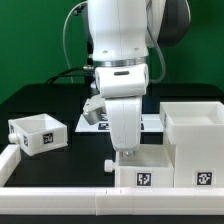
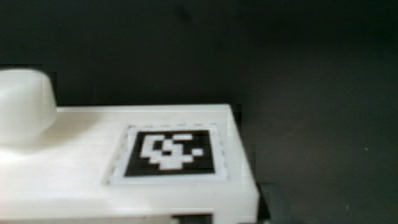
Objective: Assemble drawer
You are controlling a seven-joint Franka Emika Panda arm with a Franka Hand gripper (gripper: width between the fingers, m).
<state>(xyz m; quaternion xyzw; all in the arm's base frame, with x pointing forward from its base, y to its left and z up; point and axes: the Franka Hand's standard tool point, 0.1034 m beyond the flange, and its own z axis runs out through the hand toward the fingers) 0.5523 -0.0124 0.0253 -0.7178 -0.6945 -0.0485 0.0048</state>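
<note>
A low white drawer box with a black-and-white tag on its front stands near the table's front edge. A small round knob sticks out on its side toward the exterior view's left. My gripper points straight down onto the box's top at that end, jaws shut, with nothing seen between them. A taller open white box stands against the low one on the exterior view's right. In the wrist view the tagged white face takes up the lower left of the frame, with the rounded knob beside it. My fingertips do not show there.
A smaller open white box with tags sits apart at the exterior view's left. The marker board lies behind the arm. A white rail runs along the front edge and up the left side. The tabletop is black.
</note>
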